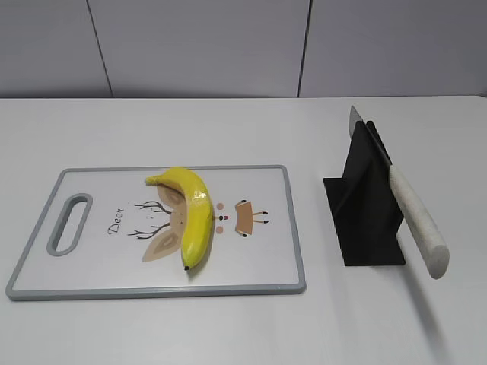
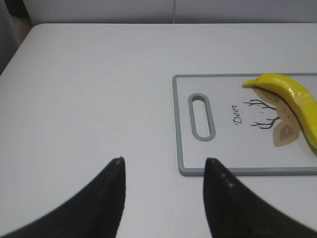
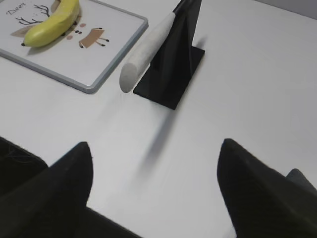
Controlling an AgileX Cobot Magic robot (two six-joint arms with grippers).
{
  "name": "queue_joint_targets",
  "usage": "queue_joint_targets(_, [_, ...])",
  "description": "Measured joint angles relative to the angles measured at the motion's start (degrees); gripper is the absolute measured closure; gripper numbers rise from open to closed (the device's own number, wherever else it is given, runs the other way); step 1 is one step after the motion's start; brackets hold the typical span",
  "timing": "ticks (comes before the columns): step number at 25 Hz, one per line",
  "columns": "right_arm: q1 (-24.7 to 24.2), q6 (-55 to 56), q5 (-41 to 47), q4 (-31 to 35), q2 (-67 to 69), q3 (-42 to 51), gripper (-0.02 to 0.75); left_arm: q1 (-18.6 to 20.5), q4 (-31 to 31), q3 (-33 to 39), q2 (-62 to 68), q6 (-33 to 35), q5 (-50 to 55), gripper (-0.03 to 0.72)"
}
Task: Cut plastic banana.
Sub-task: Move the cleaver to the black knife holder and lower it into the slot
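The plastic banana (image 1: pixel 193 214) lies curved on a white cutting board (image 1: pixel 91 266) with a grey rim and a deer drawing. It also shows in the left wrist view (image 2: pixel 292 94) and the right wrist view (image 3: pixel 52 22). A knife (image 1: pixel 415 217) with a pale speckled handle leans in a black stand (image 1: pixel 369 205), handle toward the front; it also shows in the right wrist view (image 3: pixel 146 49). My left gripper (image 2: pixel 163 161) is open and empty, above bare table by the board's near corner. My right gripper (image 3: pixel 156 144) is open and empty, in front of the knife handle. Neither gripper shows in the exterior view.
The board (image 2: pixel 183 148) has a slot handle (image 2: pixel 202 116) at its left end. The black stand (image 3: pixel 171 64) sits right of the board on the white table (image 1: pixel 243 327). A grey panelled wall (image 1: pixel 228 46) runs behind the table.
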Motion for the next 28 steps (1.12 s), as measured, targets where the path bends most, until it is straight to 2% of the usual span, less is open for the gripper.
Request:
queue_joint_targets(7, [0.0, 0.0, -4.2, 0.0, 0.0, 2.0, 0.157, 0.0, 0.0, 0.0, 0.0, 0.0, 0.0, 0.199])
queue_joint_targets(20, [-1.0, 0.0, -5.0, 0.1, 0.0, 1.9, 0.185, 0.0, 0.0, 0.0, 0.0, 0.0, 0.0, 0.199])
queue_joint_targets(23, [-5.8, 0.0, -5.0, 0.1, 0.0, 1.9, 0.185, 0.0, 0.0, 0.0, 0.0, 0.0, 0.0, 0.199])
queue_joint_targets(28, [-18.5, 0.0, -5.0, 0.1, 0.0, 1.9, 0.185, 0.0, -0.1, 0.0, 0.0, 0.0, 0.0, 0.199])
